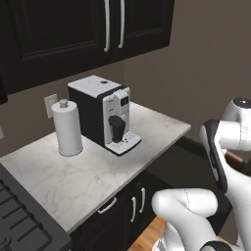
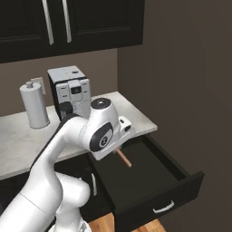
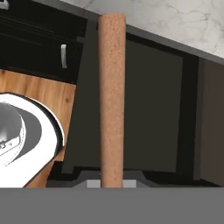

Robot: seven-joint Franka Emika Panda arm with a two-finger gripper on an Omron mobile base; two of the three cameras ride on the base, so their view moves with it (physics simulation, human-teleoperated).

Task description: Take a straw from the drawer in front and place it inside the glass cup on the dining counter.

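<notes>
The tan-brown straw (image 3: 112, 96) runs straight up the middle of the hand view, and my gripper (image 3: 112, 183) is shut on its lower end. From the right base camera a short slanted piece of the straw (image 2: 123, 158) pokes out under my white hand, above the open black drawer (image 2: 149, 174). The drawer's front carries a short silvery handle (image 2: 163, 207). In the hand view the drawer's dark inside (image 3: 151, 113) lies behind the straw. The glass cup and the dining counter are out of view.
A marble worktop (image 1: 88, 171) holds a coffee machine (image 1: 103, 112) and a white paper-towel roll (image 1: 67, 128). Black wall cabinets (image 1: 73, 29) hang above it. A dark stove (image 1: 19, 215) sits at the lower left. Wooden floor (image 3: 39, 92) shows beside the drawer.
</notes>
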